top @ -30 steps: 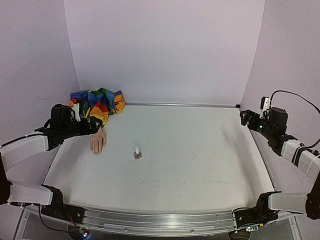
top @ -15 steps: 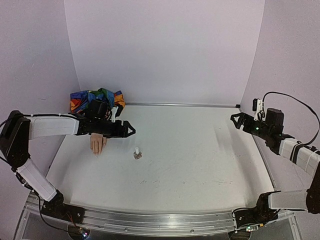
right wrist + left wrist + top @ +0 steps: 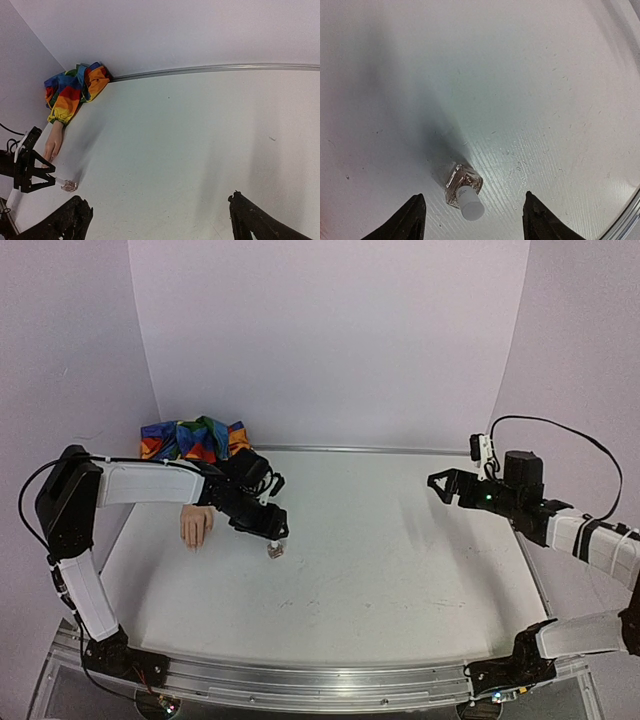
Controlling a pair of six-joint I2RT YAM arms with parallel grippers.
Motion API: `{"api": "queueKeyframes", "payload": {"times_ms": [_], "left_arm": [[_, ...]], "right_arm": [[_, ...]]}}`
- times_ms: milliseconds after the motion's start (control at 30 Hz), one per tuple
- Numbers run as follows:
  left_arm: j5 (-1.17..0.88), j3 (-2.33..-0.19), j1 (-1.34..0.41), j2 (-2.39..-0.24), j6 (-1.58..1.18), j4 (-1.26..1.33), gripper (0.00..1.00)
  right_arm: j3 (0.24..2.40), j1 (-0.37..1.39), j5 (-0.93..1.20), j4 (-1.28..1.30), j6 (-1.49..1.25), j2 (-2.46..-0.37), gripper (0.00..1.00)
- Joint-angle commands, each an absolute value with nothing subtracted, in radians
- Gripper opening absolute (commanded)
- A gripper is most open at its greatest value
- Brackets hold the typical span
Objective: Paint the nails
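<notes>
Mannequin hand (image 3: 196, 526), nails (image 3: 195, 543) toward the near edge, lies flat on the surface (image 3: 400, 560) below its striped sleeve (image 3: 195, 438); probably light and apt to slide, best steadied at the wrist. Left gripper (image 3: 473, 197) hangs spread over the small bottle (image 3: 464, 186); right gripper (image 3: 441, 485) spread, well apart

Pale lilac walls (image 3: 330, 340), white scuffed tabletop (image 3: 400, 560)

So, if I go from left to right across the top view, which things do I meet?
hand → bottle → right tool
</notes>
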State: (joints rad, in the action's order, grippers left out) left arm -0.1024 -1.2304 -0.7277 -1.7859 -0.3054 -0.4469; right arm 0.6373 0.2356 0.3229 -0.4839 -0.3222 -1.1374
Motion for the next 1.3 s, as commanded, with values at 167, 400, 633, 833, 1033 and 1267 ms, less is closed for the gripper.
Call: {"api": "queueKeyframes", "payload": {"times_ms": [167, 400, 633, 833, 1033, 1267], "left_arm": [[0.035, -1.314, -0.779, -1.849, -0.288, -0.530, 0.51], [0.052, -1.335, -0.782, -1.868, -0.286, -0.537, 0.37], [0.032, -1.349, -0.785, -1.891, -0.282, -0.539, 0.24], [0.004, -1.363, -0.786, -1.878, -0.276, -0.539, 0.07], [-0.134, -1.364, -0.785, -1.800, -0.266, -0.550, 0.00], [-0.456, -1.374, -0.785, -1.686, -0.227, -0.551, 0.00]], "right_arm": [[0.699, 0.304, 0.265, -0.504, -0.322, -1.178, 0.98], [0.708, 0.329, 0.252, -0.508, -0.327, -1.200, 0.98], [0.712, 0.354, 0.209, -0.509, -0.333, -1.214, 0.98], [0.716, 0.369, 0.233, -0.511, -0.316, -1.246, 0.98], [0.721, 0.425, 0.327, -0.550, -0.266, -1.297, 0.98], [0.752, 0.587, 0.713, -0.675, -0.142, -1.415, 0.98]]}}
